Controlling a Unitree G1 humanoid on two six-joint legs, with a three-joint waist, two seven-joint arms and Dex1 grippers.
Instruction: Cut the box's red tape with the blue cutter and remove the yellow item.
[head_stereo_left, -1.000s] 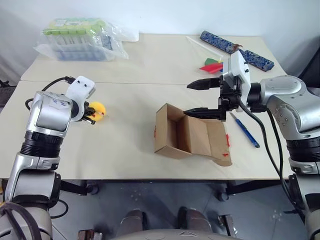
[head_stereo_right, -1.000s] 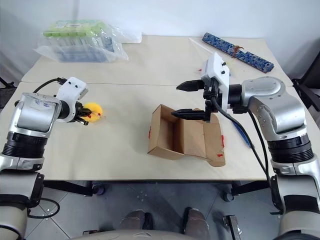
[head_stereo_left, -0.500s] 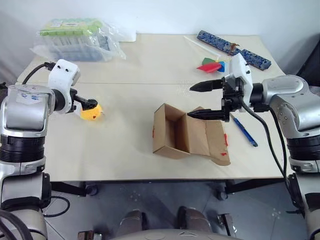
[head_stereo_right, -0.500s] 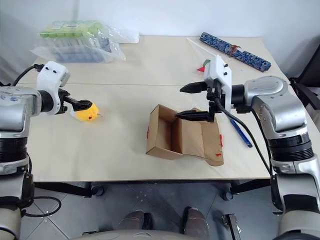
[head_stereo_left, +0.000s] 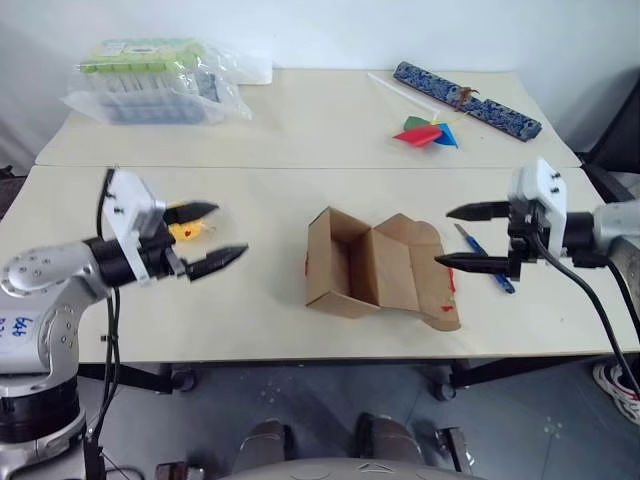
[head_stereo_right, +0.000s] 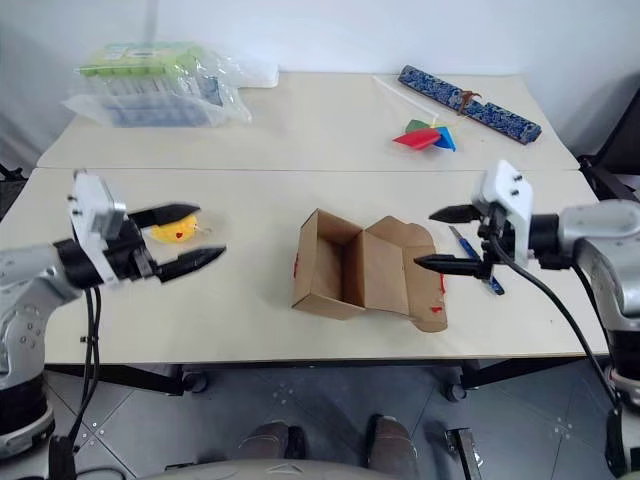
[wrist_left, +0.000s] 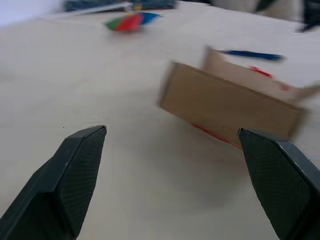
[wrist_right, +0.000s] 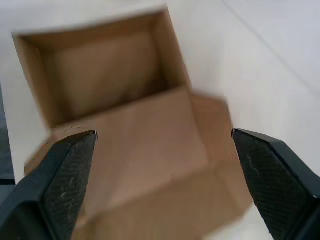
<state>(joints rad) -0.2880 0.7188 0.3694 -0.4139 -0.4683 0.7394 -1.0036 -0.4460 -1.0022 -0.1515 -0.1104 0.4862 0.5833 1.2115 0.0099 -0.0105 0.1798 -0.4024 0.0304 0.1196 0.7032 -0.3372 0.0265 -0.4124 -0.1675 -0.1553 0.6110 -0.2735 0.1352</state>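
A pale table (head_stereo_left: 300, 130) spans the frame. At its centre the box (head_stereo_left: 375, 270) lies open, flaps splayed, with bits of the red tape (head_stereo_left: 453, 281) on the right flap's edge. Left of centre, the left gripper (head_stereo_left: 208, 236) hovers with jaws spread wide and empty; the yellow item (head_stereo_left: 186, 231) sits on the table just behind its fingers. At right, the right gripper (head_stereo_left: 462, 237) hangs beside the box, jaws apart, holding nothing. The blue cutter (head_stereo_left: 482, 258) lies on the table beneath it.
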